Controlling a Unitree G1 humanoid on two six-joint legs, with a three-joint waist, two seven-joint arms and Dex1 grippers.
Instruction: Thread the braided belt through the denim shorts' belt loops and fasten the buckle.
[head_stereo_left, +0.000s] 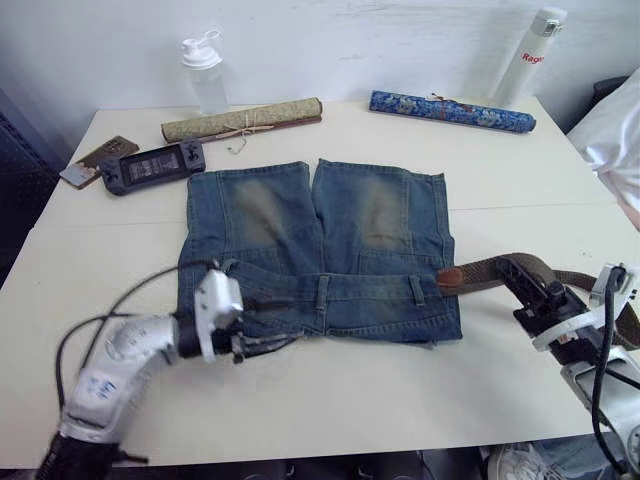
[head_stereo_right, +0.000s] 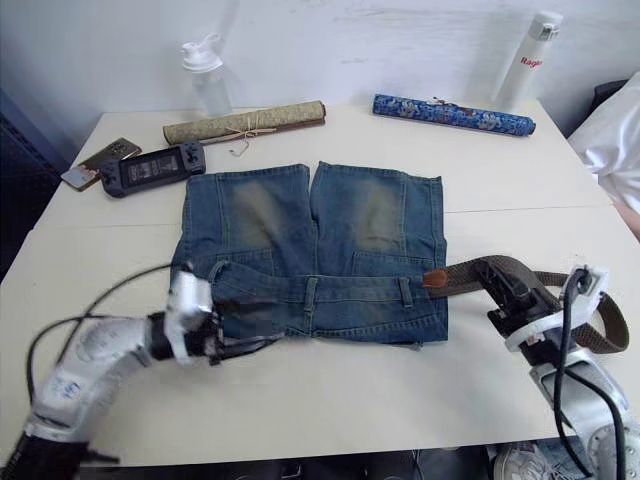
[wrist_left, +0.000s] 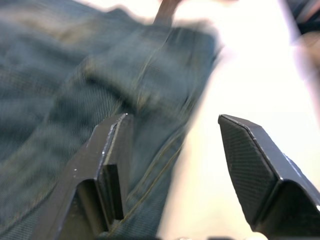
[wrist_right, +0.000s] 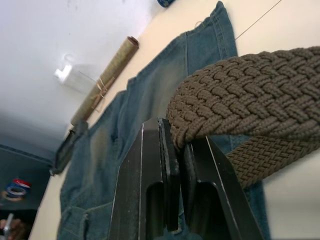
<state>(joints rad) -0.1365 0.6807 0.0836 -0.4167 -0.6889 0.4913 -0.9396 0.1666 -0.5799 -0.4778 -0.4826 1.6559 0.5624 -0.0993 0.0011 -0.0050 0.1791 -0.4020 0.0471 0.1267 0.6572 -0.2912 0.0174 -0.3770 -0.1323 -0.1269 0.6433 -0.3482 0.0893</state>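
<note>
The denim shorts lie flat mid-table, waistband toward me. Two belt loops show along the waistband. The braided belt lies to the right of the shorts, and its tan tip touches the waistband's right end. My right gripper is shut on the belt a little behind the tip; the right wrist view shows the braid pinched between the fingers. At the waistband's left end my left gripper stands open, one finger over denim, the other over bare table. The buckle is hidden.
Along the table's back edge stand a clear bottle, a tan rolled scroll, a blue scroll and a white flask. A game console and a phone lie back left. White cloth hangs at the right.
</note>
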